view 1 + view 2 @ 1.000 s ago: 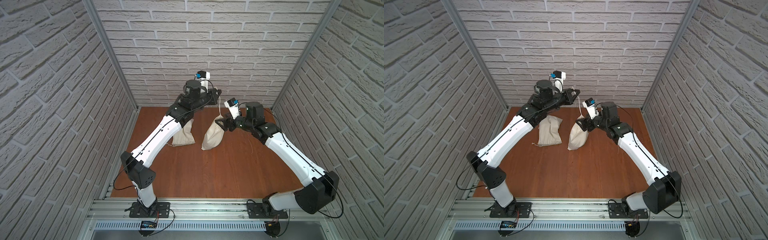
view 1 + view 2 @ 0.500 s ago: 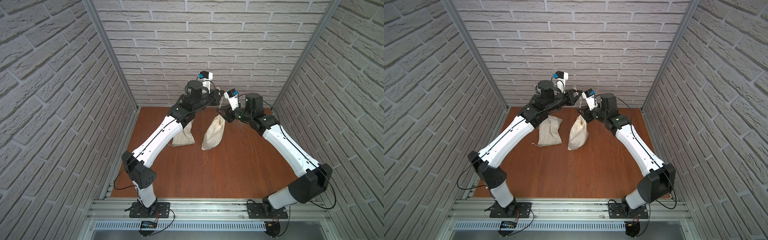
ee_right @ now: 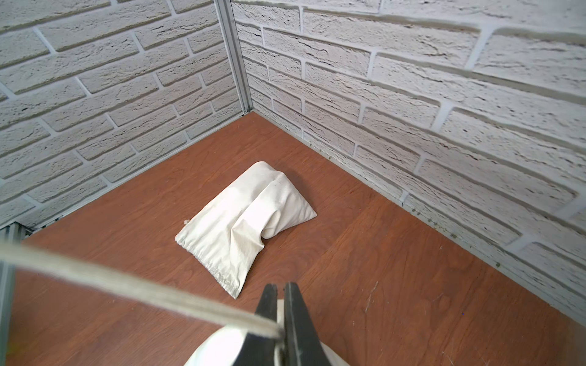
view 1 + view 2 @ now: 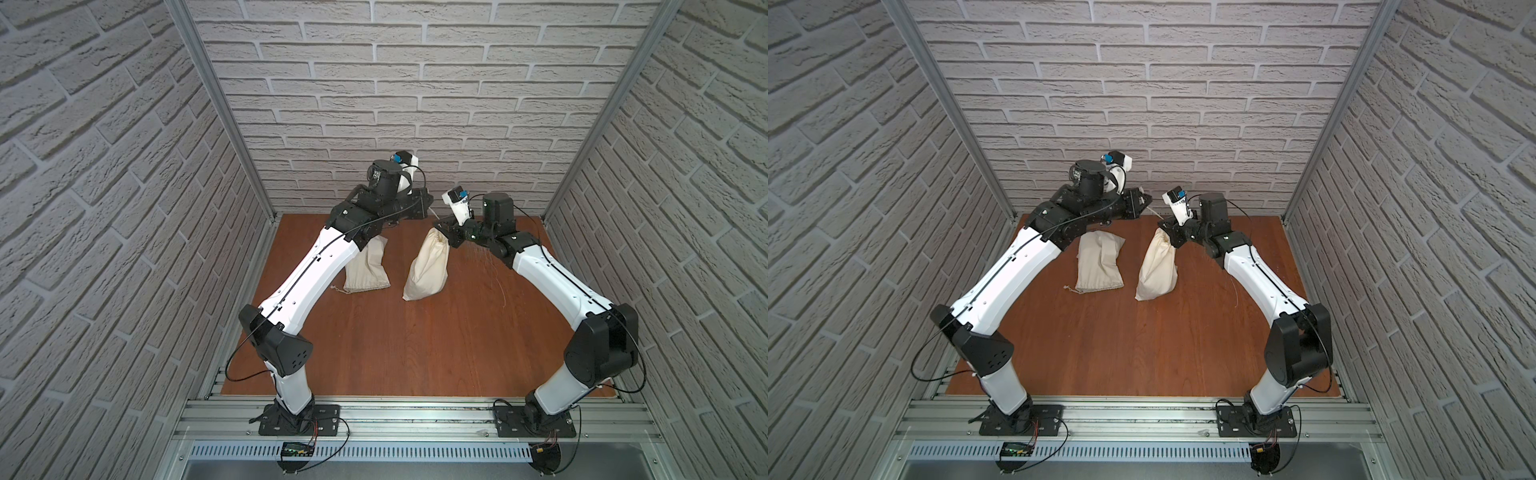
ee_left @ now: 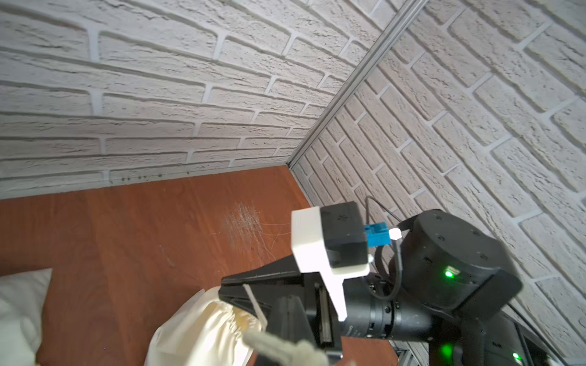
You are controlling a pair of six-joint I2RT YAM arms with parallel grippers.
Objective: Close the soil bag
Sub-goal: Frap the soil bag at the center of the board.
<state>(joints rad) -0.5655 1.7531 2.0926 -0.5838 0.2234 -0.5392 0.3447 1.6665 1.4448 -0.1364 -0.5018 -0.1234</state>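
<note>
At the back of the surface [image 4: 415,353], the soil bag [image 4: 428,266] stands upright, w/ a 2nd bag [image 4: 368,270] lying flat just beside it. R claw [image 3: 280,286] is pinched tight on the drawstring [image 3: 126,285] at the bag's neck. L claw [image 4: 1144,202] is clamped on the same cord, which runs taut btwn them.

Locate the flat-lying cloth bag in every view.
Top view: flat-lying cloth bag left of centre, partly behind the left arm.
Top view: same place, in full view.
Left wrist: blurred sliver at the picture's edge.
Right wrist: mid-picture.
Shared landmark: upright soil bag beside it, neck in the right gripper.
</note>
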